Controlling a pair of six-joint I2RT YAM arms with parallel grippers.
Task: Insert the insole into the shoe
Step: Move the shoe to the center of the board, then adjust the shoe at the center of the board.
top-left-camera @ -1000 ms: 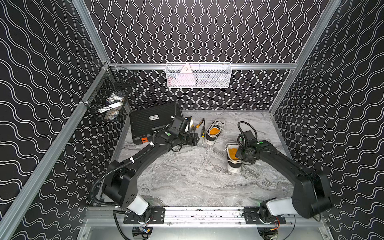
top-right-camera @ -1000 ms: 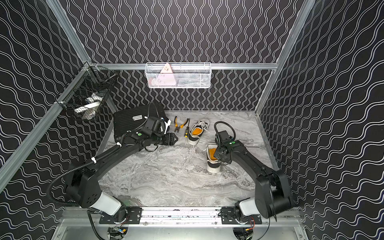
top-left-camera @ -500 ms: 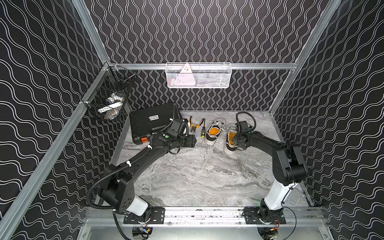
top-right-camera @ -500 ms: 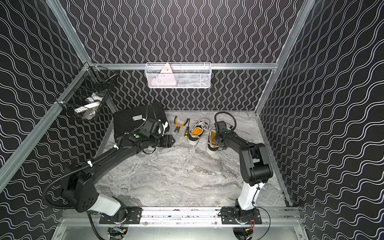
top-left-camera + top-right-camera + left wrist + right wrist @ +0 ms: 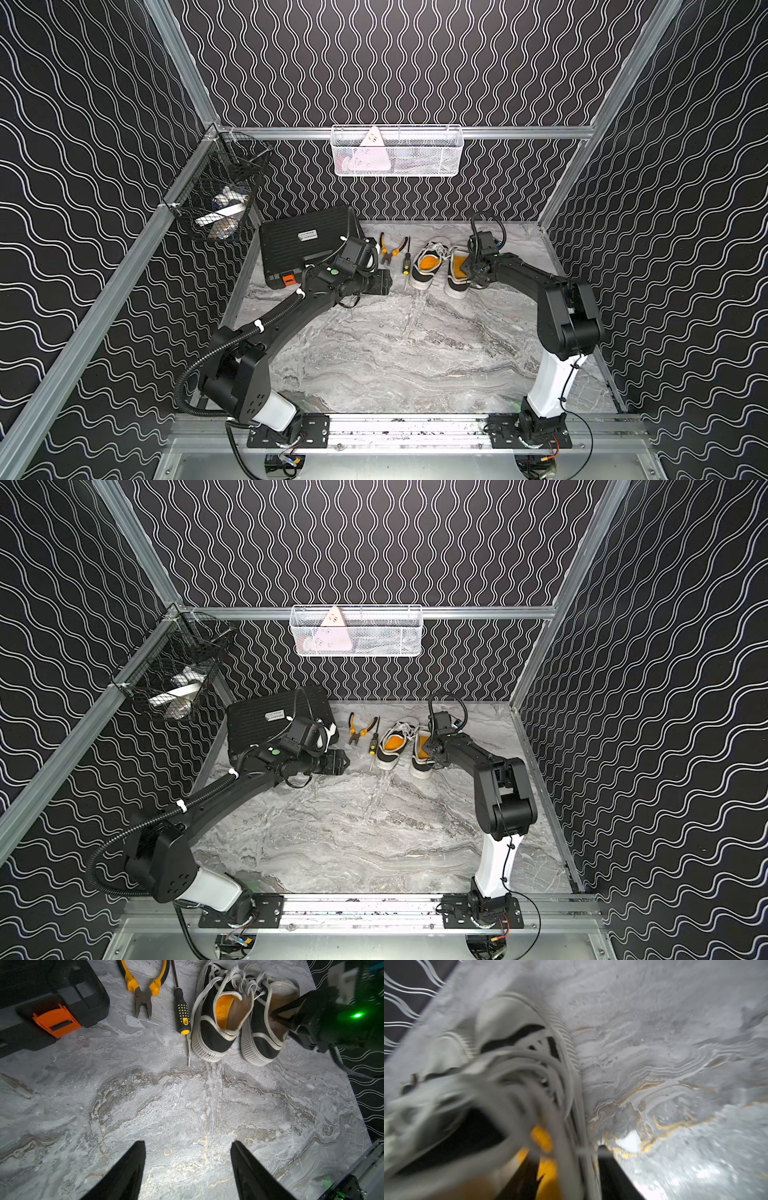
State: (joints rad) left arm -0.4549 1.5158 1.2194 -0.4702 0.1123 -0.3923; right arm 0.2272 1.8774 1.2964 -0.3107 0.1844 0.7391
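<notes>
Two black canvas shoes with white soles and laces stand side by side at the back of the table, heels toward me. The shoe (image 5: 456,279) (image 5: 420,759) on the right has an orange insole (image 5: 459,263) (image 5: 548,1178) lying inside it. My right gripper (image 5: 473,272) (image 5: 569,1153) is open and straddles that shoe's side wall, one finger on the insole, the other outside by the sole. The other shoe (image 5: 424,268) (image 5: 216,1022) also shows an orange insole. My left gripper (image 5: 384,282) (image 5: 188,1142) hangs open over bare table, left of the shoes.
A black toolbox (image 5: 307,245) with an orange latch lies at the back left. Orange-handled pliers (image 5: 390,249) and a screwdriver (image 5: 406,262) lie between it and the shoes. A white wire basket (image 5: 397,151) and a black one (image 5: 220,199) hang on the walls.
My right arm carried the shoe from mid-table back beside the other shoe, set it down, and its jaws have opened. The left arm drew back slightly.
</notes>
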